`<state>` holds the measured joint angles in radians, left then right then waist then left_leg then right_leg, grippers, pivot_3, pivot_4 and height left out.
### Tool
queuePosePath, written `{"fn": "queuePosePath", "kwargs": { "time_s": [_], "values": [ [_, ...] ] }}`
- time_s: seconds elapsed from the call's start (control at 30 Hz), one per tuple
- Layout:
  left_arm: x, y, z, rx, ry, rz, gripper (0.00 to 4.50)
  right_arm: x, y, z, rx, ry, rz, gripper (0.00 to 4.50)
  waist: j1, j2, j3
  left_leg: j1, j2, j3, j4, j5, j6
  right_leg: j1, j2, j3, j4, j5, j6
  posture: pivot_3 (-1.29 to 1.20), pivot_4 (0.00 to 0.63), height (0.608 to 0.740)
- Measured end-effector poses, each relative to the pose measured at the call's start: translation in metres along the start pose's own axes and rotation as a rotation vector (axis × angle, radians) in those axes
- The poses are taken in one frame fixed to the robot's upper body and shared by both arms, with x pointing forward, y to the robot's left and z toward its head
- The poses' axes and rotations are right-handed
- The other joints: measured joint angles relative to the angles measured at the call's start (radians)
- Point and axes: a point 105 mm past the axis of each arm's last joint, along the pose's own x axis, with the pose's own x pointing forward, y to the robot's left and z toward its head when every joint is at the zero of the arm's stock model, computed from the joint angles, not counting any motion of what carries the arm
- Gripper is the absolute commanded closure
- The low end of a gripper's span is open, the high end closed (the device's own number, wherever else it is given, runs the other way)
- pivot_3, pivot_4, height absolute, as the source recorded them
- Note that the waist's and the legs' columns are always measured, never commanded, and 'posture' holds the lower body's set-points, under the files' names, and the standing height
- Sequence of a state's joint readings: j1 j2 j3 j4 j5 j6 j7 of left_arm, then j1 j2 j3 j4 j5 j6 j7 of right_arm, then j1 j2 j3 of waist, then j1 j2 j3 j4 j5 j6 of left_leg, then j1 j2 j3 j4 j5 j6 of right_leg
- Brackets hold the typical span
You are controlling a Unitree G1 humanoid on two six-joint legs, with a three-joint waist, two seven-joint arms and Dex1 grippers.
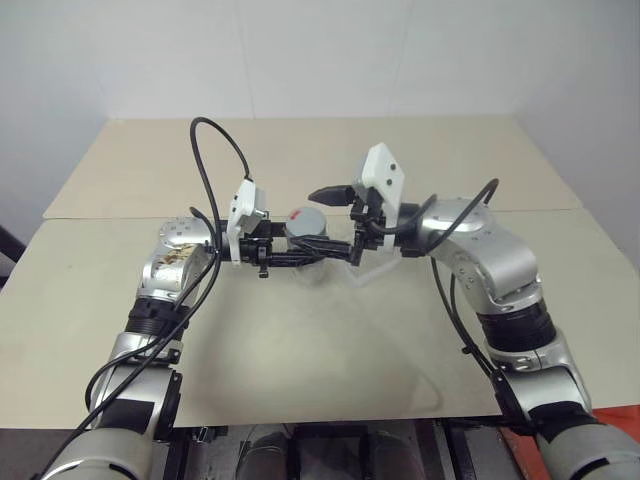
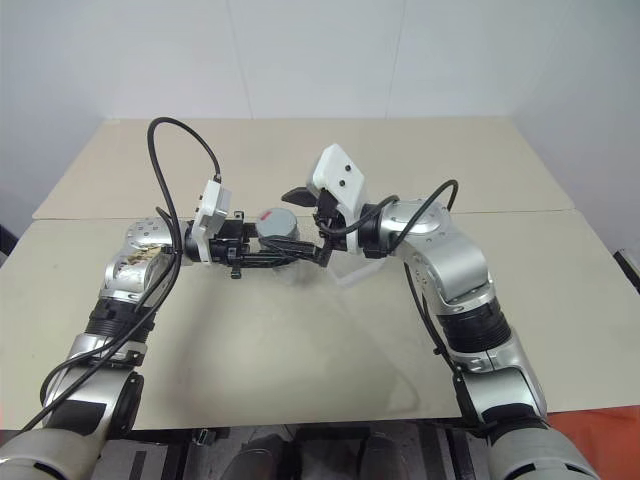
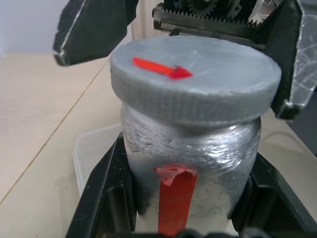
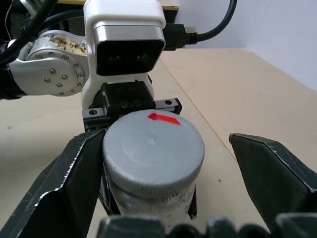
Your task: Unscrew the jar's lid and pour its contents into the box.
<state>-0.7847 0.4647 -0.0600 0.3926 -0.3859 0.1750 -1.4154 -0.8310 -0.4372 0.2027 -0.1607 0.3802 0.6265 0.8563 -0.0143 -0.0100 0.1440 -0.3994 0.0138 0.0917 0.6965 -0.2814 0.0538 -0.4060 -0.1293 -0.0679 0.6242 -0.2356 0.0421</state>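
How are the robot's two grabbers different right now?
The left gripper is shut on the jar; the right gripper is open, its fingers straddling the lid. The left grips the jar's body; the right holds nothing. Both have black fingers.

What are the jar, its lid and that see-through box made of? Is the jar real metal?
The jar looks silvery and crinkled, like foil or shiny tape wrapped round it, so solid metal is doubtful. A red tape stripe runs down its side. The lid looks like dull grey plastic, with fine ridges round its rim. The box looks like thin clear plastic: the table shows through it.
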Motion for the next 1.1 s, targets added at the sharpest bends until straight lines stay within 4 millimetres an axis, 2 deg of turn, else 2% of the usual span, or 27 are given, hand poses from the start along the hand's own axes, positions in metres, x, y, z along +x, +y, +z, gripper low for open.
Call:
{"fn": "queuePosePath", "kwargs": {
  "time_s": [0.63,0.83,1.0,1.1],
  "values": [
    [-0.003,-0.001,0.001,0.002,0.006,-0.01,2.57,-0.03,-0.012,-0.01,0.018,0.022,-0.065,0.03,0.001,0.0,0.0,0.0,0.0,0.0,0.0,0.0,0.0,0.0,0.0,0.0,0.0,0.0,0.0,0.0,0.15,0.74],
    [-0.003,-0.001,0.001,0.003,0.007,-0.012,2.57,-0.036,-0.007,-0.014,0.02,0.037,-0.036,0.03,0.001,0.0,0.0,0.0,0.0,0.0,0.0,0.0,0.0,0.0,0.0,0.0,0.0,0.0,0.0,0.0,0.15,0.74],
    [-0.002,-0.001,0.0,0.003,0.004,-0.012,2.57,-0.032,0.007,0.002,0.024,-0.032,0.024,0.03,0.001,0.0,0.0,0.0,0.0,0.0,0.0,0.0,0.0,0.0,0.0,0.0,0.0,0.0,0.0,0.0,0.15,0.74],
    [0.0,-0.002,-0.001,-0.002,0.001,-0.018,2.57,-0.028,0.008,0.011,0.014,-0.05,0.025,0.03,0.0,0.0,0.0,0.0,0.0,0.0,0.0,0.0,0.0,0.0,0.0,0.0,0.0,0.0,0.0,0.0,0.15,0.74]
  ]
}}
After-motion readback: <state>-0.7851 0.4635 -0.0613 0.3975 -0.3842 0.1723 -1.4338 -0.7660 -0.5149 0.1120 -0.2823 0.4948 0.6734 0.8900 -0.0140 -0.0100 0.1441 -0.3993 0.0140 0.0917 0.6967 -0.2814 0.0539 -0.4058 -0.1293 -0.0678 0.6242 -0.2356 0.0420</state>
